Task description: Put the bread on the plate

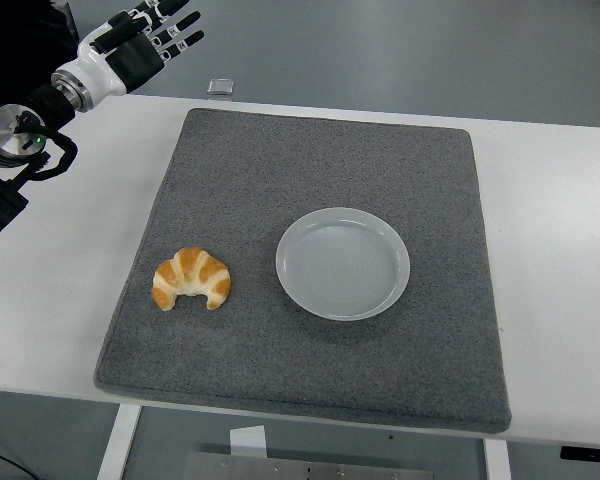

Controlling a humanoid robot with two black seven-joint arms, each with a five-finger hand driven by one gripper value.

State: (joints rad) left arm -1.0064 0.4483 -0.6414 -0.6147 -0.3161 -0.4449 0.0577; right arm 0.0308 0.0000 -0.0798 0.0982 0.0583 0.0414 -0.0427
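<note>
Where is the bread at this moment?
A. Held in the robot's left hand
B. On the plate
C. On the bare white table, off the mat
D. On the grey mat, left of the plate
D: the bread lies on the grey mat left of the empty plate, apart from it, with the left hand raised far off at the top left.

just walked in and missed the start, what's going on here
Nothing is being handled yet. A golden crescent-shaped croissant lies on the grey felt mat, left of an empty round white plate and not touching it. The robot's left hand is raised beyond the table's far left corner, fingers open, holding nothing. The right arm is out of view.
</note>
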